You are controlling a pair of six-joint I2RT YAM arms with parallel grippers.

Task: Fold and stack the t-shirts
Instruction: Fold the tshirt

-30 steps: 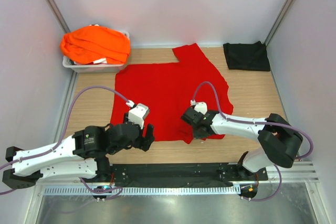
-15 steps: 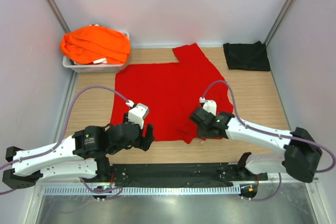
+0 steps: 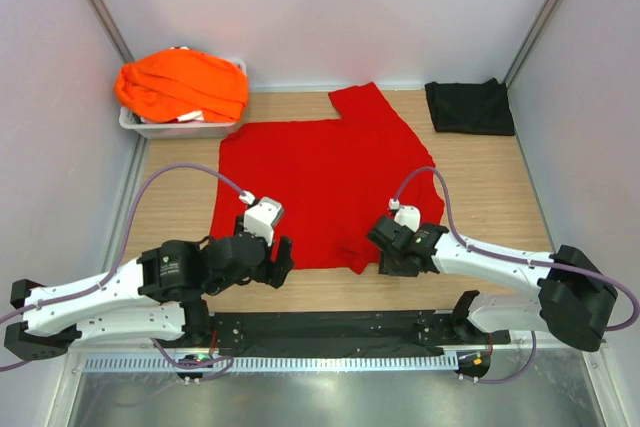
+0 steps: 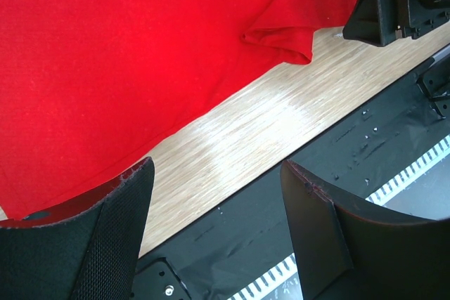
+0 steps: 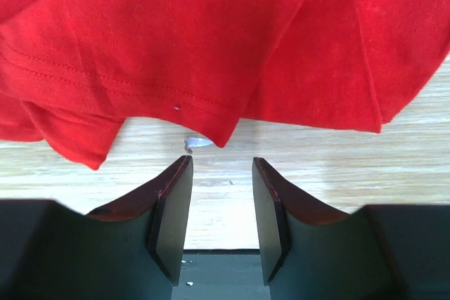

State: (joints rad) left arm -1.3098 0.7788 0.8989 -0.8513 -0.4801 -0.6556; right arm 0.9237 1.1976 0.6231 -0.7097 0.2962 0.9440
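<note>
Left claw sits just as we saw it a second ago: its jaws gape wide with nothing between them, high over the near hem of the red t-shirt. In its wrist view the fingers frame bare table just near of that hem. Far left and well behind it, the orange t-shirts lie heaped in the grey tray, unmoved. We see the red t-shirt spread flat in the middle of the table, one sleeve reaching far; its near right corner is bunched into a small fold. The right claw is what has changed: a second ago it was over the cloth by that corner, and it has since drawn right and toward the near edge. Its jaws are parted a little and grip nothing, and the hem lies just beyond the fingertips. At far right the black t-shirt rests folded, as before.
</note>
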